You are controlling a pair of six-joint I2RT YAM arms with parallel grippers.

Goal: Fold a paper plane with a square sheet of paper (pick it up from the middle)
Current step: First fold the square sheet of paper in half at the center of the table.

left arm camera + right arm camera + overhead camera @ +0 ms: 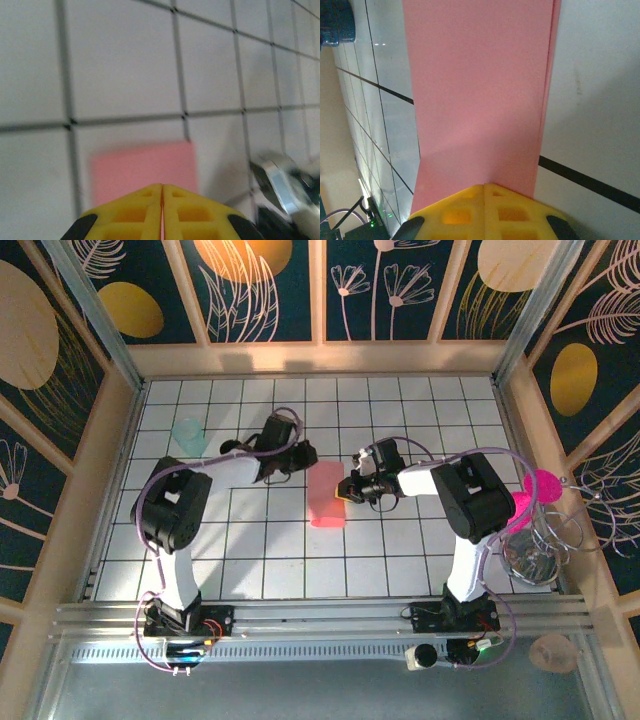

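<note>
The square sheet of paper [328, 498] lies near the middle of the tiled table [250, 560], showing as a narrow upright rectangle rather than a square. In the right wrist view a second layer peeks out along its right edge [552, 75], so it is doubled over. The right gripper [350, 487] meets the paper's right side. Up close its yellow fingers [455, 215] are pressed together on the paper, though the pinch point itself is hidden. The left gripper [303, 456] sits at the paper's upper left corner with its fingers [125, 215] also closed. A thin pink line shows in the seam (the view is blurred), so I cannot tell whether paper is caught there.
</note>
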